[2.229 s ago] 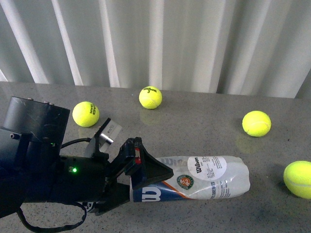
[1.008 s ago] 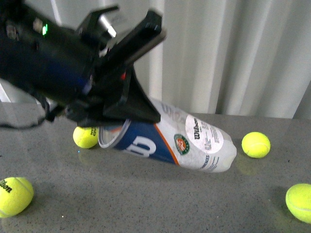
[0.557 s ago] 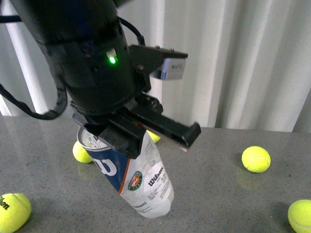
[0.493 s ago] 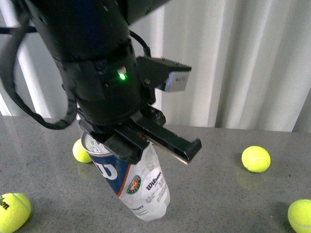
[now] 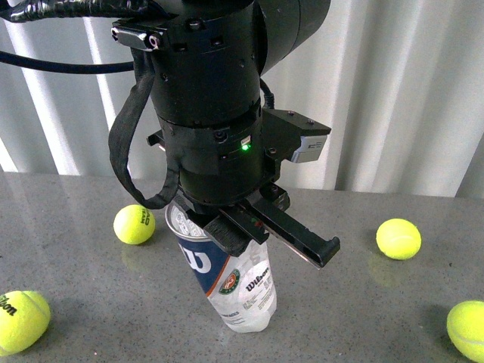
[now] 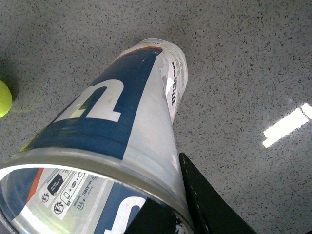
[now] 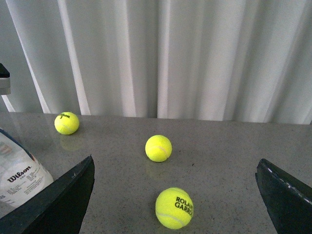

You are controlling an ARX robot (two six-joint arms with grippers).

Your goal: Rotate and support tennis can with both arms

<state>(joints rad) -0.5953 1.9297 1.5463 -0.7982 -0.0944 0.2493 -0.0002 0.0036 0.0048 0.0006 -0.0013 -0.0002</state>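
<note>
Left hand gripping tennis can rim

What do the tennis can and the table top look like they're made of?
The tennis can looks like clear glossy plastic, see-through below its printed label. Its rim is silvery, probably metal. The table top is speckled grey, polished stone or laminate; it mirrors a light.

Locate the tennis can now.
Front view, centre-left: the tennis can stands tilted, base on the table, rim clamped by the left gripper, a tennis ball to its left.
</note>
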